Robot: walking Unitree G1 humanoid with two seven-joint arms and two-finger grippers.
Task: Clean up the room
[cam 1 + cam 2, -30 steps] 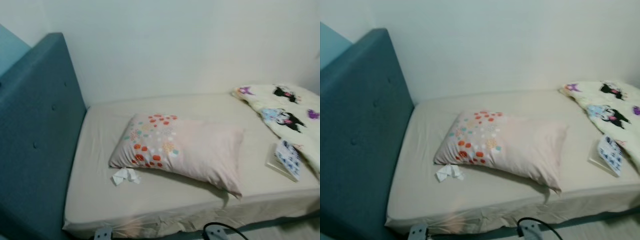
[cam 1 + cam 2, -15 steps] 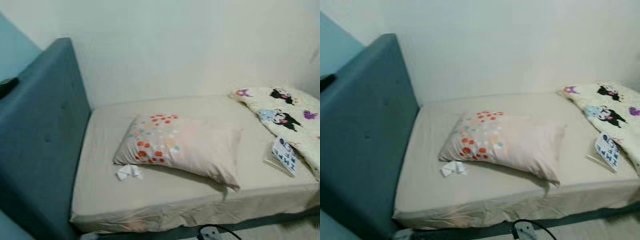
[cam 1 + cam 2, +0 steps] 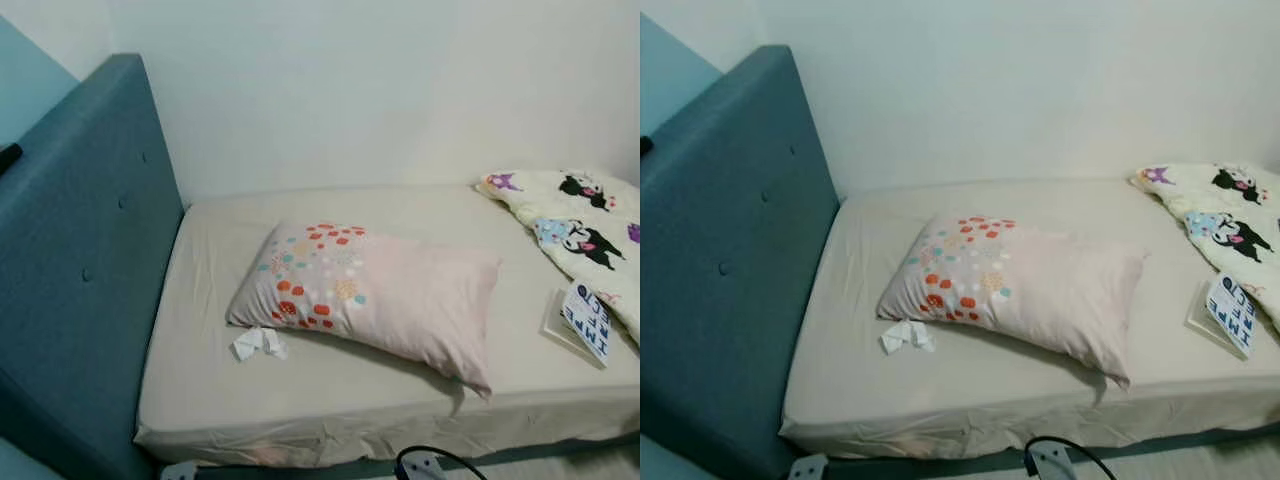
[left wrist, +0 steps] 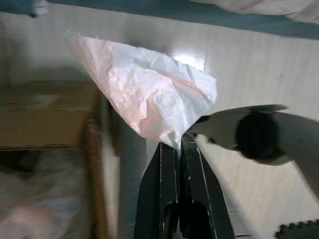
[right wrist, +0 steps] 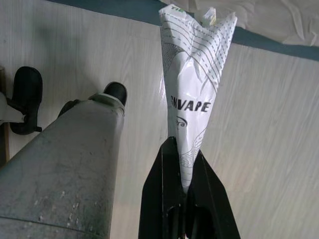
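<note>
The white wrapper (image 5: 192, 89) reads "ENVAPE"; the booklet (image 3: 1230, 312) on the bed carries big blue letters.

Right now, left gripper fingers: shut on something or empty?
Shut. The left gripper fingers pinch a corner of a crumpled white tissue, which stands up from their tips.

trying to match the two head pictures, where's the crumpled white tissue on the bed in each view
Left eye view: crumpled tissue on the sheet, just in front of the pillow's dotted corner.
Right eye view: same spot.
Shared landmark: the dotted pillow.
</note>
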